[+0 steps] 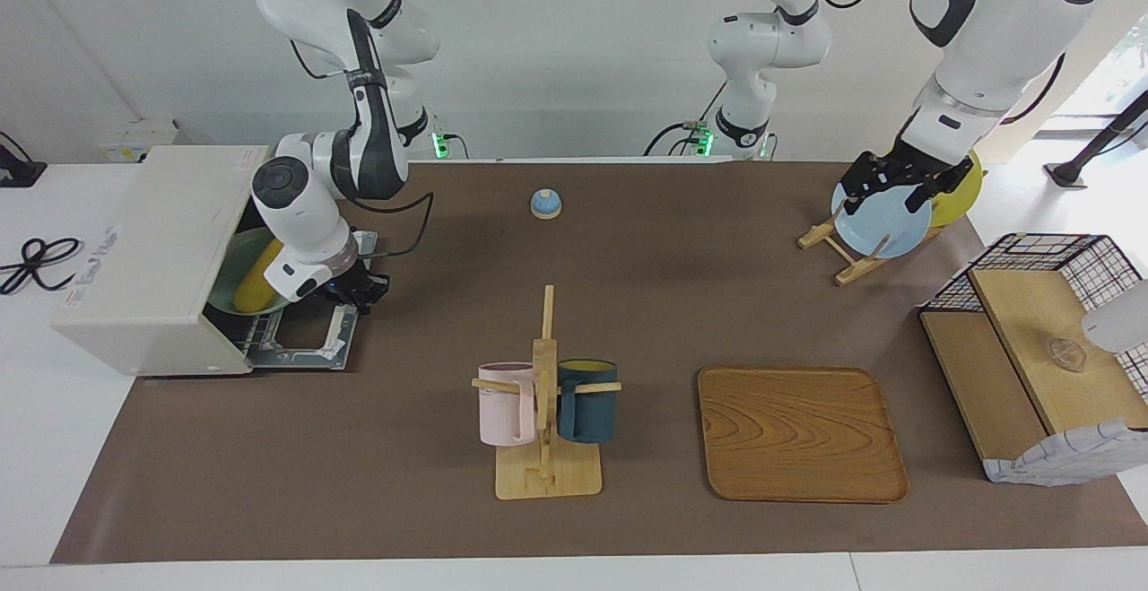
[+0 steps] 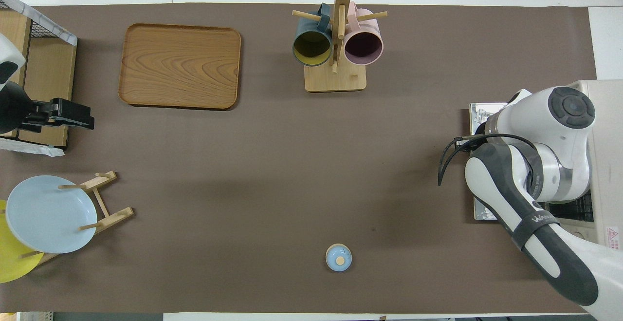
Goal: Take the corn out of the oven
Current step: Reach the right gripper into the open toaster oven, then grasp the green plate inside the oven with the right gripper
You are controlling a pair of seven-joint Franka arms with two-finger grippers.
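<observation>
The off-white oven (image 1: pixel 143 259) stands at the right arm's end of the table with its glass door (image 1: pixel 300 340) dropped open. The yellow corn (image 1: pixel 255 279) lies in a green dish (image 1: pixel 235 255) inside the oven. My right gripper (image 1: pixel 359 291) is at the oven's mouth, just over the open door and beside the corn. In the overhead view the right arm covers the corn and most of the oven (image 2: pixel 606 116). My left gripper (image 1: pixel 888 189) waits open and empty, raised at the left arm's end of the table; it also shows in the overhead view (image 2: pixel 78 116).
A mug rack (image 1: pixel 545 412) holds a pink and a dark teal mug mid-table. A wooden tray (image 1: pixel 798 434) lies beside it. A small blue bell (image 1: pixel 545 204) sits near the robots. A plate rack (image 1: pixel 874 214) with a blue and a yellow plate and a basket shelf (image 1: pixel 1031 358) stand at the left arm's end.
</observation>
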